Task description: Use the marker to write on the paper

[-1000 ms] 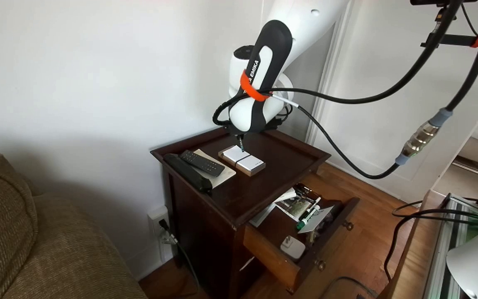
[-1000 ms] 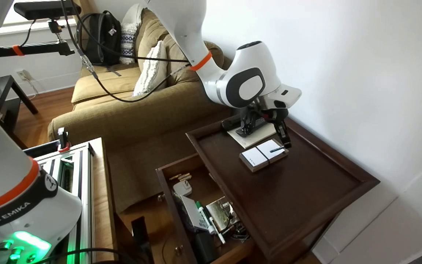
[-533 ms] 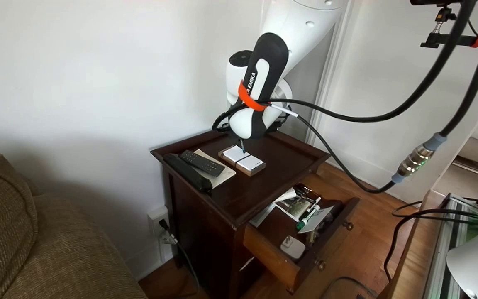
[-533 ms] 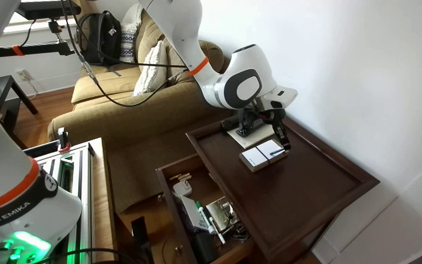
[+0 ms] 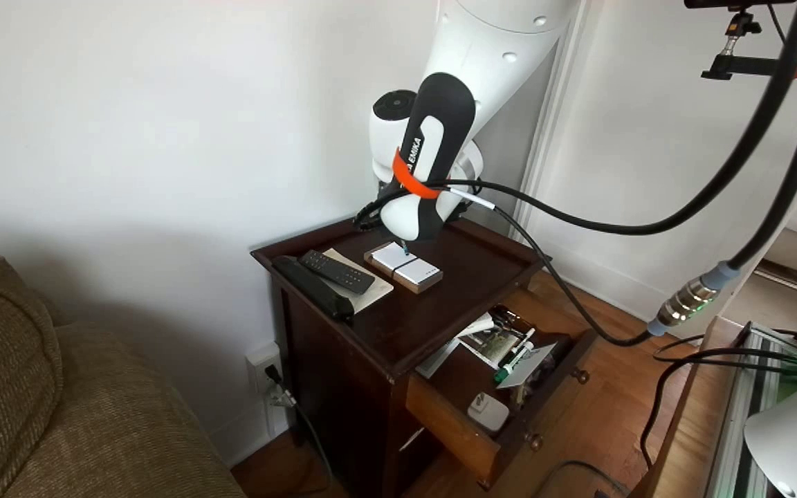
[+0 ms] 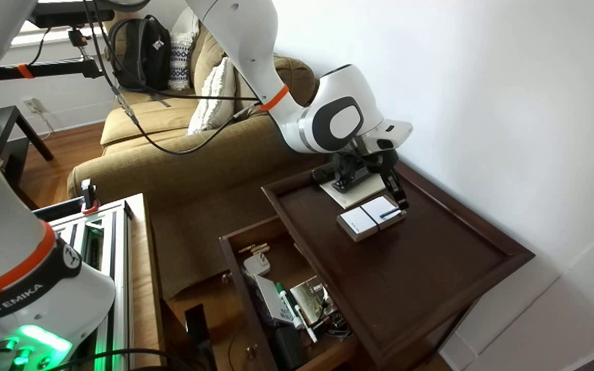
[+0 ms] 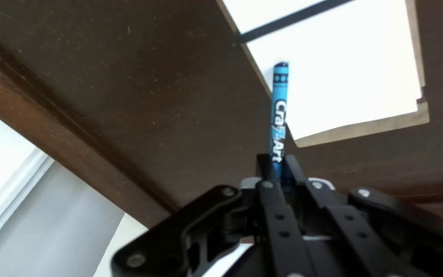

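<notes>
The paper is a small white pad (image 7: pixel 344 77) with a dark band across it, on a brown base on the dark tabletop. It shows in both exterior views (image 5: pixel 425 270) (image 6: pixel 357 220). My gripper (image 7: pixel 277 167) is shut on a blue marker (image 7: pixel 279 111), which points away from the fingers. The marker's dark tip is over the paper near one long edge in the wrist view; I cannot tell whether it touches. In an exterior view the gripper (image 6: pixel 403 205) is at the pad's end, with the marker (image 6: pixel 390 212) slanting low over the paper. I see no clear marks there.
A remote (image 5: pixel 337 271) and a black slab-like object (image 5: pixel 312 287) lie beside the pad, the remote on a cream sheet (image 5: pixel 369 299). The tabletop has a raised rim (image 6: pixel 451 206) near the wall. An open drawer (image 5: pixel 450 422) below holds markers and small items.
The arm has come down and its wrist has tilted and shifted slightly. The marker stays in the grip, its tip over about the same part of the paper. The pad has not moved.
</notes>
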### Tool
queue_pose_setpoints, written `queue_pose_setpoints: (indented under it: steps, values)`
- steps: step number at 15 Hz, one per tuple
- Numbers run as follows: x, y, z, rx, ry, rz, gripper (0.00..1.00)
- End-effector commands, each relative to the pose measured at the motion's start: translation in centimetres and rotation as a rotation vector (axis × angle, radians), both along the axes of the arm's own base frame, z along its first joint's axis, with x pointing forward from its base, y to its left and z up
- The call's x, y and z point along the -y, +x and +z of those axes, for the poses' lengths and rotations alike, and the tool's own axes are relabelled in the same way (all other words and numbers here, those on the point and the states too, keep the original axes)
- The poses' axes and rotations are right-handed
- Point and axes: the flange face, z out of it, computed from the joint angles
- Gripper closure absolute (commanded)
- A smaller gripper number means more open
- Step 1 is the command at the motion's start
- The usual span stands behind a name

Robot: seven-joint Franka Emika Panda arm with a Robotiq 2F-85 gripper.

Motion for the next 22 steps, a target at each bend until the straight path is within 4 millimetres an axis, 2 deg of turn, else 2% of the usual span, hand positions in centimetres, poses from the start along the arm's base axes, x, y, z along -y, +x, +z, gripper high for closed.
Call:
queue_pose_setpoints:
  steps: [1, 10, 22]
  values:
    - [-0.8, 0.0, -1.5, 0.003, -0.04, 0.01, 0.97]
    - [-2.2, 0.6, -1.4, 0.028, -0.021, 0.005, 0.97]
    - [-2.5, 1.2, -1.4, 0.078, -0.037, -0.01, 0.97]
